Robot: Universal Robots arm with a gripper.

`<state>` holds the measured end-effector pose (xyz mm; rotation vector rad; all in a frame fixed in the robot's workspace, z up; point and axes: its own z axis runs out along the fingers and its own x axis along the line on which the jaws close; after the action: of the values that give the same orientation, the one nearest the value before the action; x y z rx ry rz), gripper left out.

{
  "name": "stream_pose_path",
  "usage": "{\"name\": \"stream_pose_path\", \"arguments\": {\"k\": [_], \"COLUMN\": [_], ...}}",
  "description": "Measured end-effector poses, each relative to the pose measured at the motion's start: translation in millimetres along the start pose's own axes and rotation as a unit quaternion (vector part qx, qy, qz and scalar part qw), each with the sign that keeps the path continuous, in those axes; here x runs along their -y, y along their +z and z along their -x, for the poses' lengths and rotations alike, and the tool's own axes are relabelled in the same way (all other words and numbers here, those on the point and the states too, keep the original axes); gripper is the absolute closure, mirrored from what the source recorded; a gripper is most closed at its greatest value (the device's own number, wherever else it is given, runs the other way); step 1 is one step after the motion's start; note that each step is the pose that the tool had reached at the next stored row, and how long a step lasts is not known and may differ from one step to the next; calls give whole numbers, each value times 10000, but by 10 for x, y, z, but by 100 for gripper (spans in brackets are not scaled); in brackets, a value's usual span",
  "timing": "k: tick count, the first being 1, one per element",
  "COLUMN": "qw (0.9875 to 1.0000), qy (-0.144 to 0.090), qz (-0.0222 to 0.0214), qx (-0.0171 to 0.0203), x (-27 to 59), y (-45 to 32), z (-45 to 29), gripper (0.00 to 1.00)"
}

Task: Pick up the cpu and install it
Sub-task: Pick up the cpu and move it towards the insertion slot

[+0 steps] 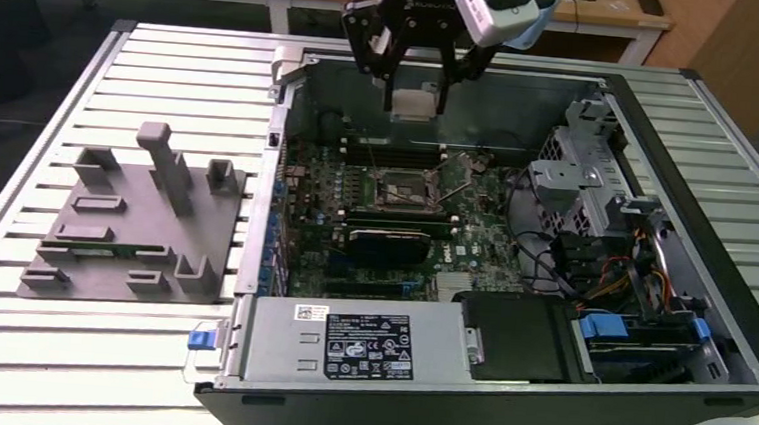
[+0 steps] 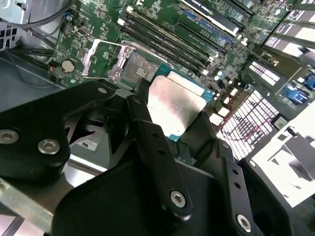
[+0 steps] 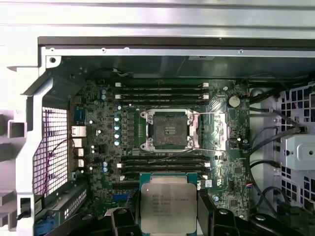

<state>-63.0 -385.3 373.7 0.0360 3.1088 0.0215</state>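
The cpu (image 1: 414,103), a small flat square chip with a silvery top and a green border, hangs in my gripper (image 1: 414,107), which is shut on it above the far part of the open computer case. In both wrist views the cpu (image 2: 173,105) (image 3: 168,202) sits between the black fingers (image 2: 156,147). The motherboard socket (image 1: 396,188) (image 3: 169,130) lies below in the middle of the board with its metal frame swung open. In the second wrist view the socket (image 2: 137,69) lies just beyond the chip.
The open computer case (image 1: 628,100) lies on a slatted metal table (image 1: 102,354). Memory sticks (image 3: 162,91) flank the socket. A grey tray (image 1: 131,220) with upright pegs sits at the exterior view's left. Drive cages and cables (image 1: 605,248) fill the case's right side.
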Motion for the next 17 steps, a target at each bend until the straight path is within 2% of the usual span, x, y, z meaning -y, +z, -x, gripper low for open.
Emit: {"name": "stream_pose_path", "arguments": {"k": [17], "qw": [9999], "qy": [53], "qz": [-138], "qx": [5], "x": [-88], "y": [284], "z": [8], "gripper": [46]}}
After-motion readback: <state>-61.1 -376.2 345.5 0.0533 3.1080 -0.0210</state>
